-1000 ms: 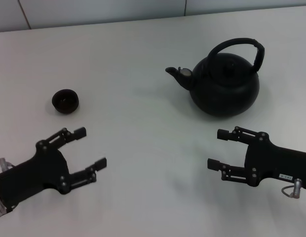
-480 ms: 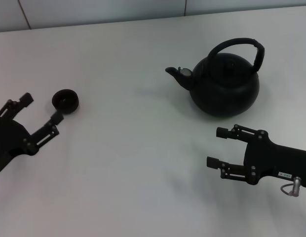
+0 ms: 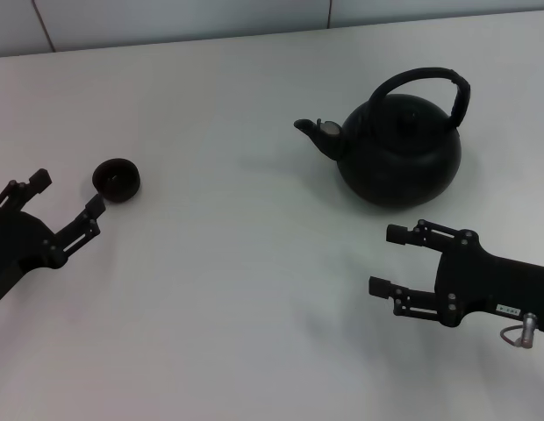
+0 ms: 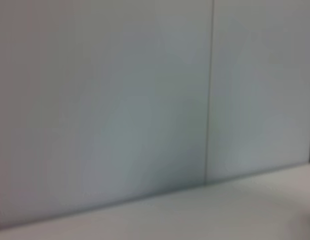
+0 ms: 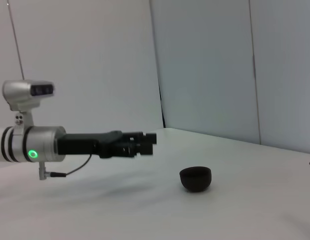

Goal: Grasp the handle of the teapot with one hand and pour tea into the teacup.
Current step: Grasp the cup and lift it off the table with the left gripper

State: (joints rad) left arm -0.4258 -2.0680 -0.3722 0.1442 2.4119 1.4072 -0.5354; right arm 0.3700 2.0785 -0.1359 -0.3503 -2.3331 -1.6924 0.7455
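white table bare mid-span; left gripper wide beside teacup; right gripper wide near teapot

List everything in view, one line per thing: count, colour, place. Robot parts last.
teapot: one, matte black, far right of the table, spout toward the robot's left.
handle: one, black, arched upright over the teapot.
teacup: one, dark brown-black, upright on the left of the table.
table: one, white, under everything.
wall: pale grey panels, behind the table.
left gripper: one, black, open, beside the teacup, apart from it.
right gripper: one, black, open, in front of the teapot, not touching it.
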